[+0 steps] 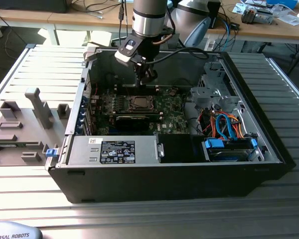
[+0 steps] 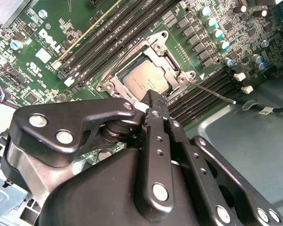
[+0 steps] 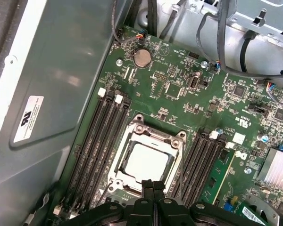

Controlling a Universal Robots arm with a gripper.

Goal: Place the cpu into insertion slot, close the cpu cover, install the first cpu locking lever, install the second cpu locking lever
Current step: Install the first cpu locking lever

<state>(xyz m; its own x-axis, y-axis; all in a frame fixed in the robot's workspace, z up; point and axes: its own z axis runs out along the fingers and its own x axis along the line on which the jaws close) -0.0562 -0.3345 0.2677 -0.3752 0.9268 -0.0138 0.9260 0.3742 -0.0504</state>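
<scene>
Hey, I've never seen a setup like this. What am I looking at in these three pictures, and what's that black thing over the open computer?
That is a robot arm working inside an open computer case, which lies on a slatted metal table. One picture comes from a camera off the arm. The other two cameras ride on its wrist and look past the gripper. The cpu sits on the green circuit board, and the cpu cover appears closed around it. The fingers are shut together, tips at that cover's edge, with nothing visibly held. A grey parts tray lies at the exterior view's left.
</scene>
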